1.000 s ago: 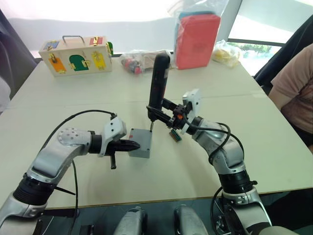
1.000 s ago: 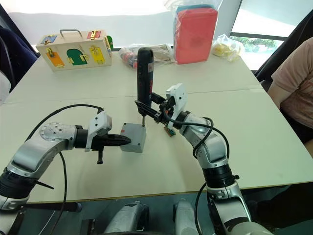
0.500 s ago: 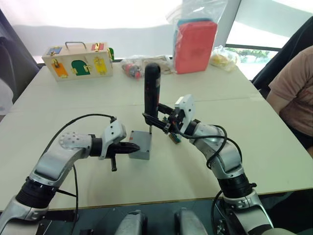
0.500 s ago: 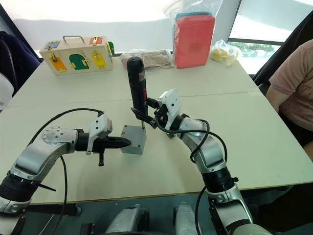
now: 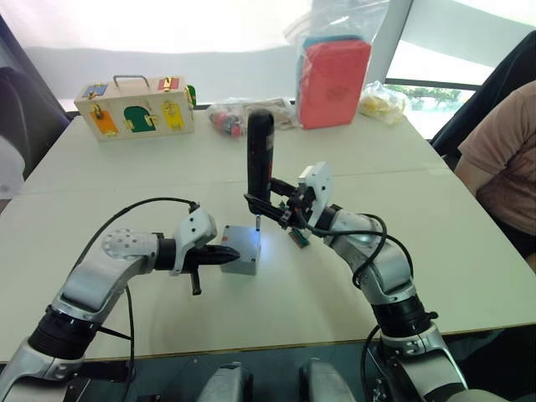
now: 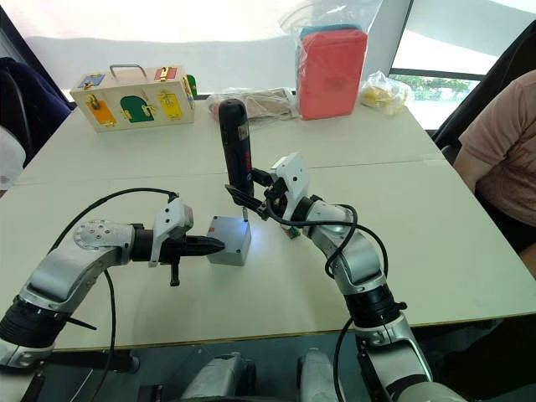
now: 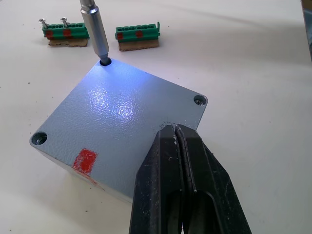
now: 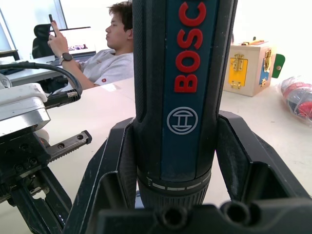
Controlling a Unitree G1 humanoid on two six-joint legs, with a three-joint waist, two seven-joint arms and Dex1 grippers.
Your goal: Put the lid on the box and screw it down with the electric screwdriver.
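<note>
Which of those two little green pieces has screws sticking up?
The green piece directly behind the screwdriver's metal bit; its twin beside it shows none.

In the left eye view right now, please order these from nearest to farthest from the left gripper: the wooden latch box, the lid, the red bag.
1. The lid: on the box, touching the left gripper.
2. The wooden latch box: far table edge, left side.
3. The red bag: far edge, toward the right.

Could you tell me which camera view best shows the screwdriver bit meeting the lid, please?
The left wrist view: the bit sits in a corner screw hole of the lid. The eye views show it small; the right wrist view shows the electric screwdriver body.
</note>
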